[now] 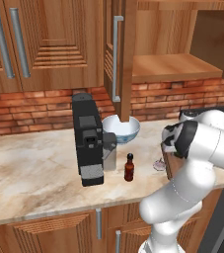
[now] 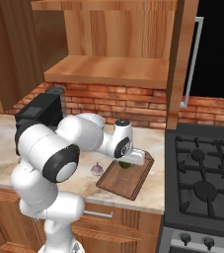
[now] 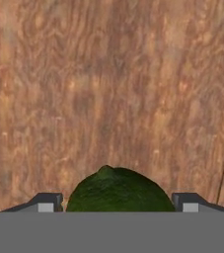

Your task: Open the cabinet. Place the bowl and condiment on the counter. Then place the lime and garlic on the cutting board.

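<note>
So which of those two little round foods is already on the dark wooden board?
The small dark green lime sits on the cutting board; the pale pinkish garlic bulb lies beside it on the marbled counter.

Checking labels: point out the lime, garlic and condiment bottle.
lime (image 3: 116,190), hand view, top of its green skin.
garlic (image 2: 97,169), right base view, middle of the bulb.
condiment (image 1: 129,169), left base view, bottle body below the neck.

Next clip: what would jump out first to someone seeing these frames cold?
The big white arm bent low over the cutting board beside the stove, its gripper straddling the lime with gaps showing on both sides. Next, the garlic lies on the counter just off the board. The cabinet above hangs open, shelf bare, with the bowl and condiment by the coffee machine.
</note>
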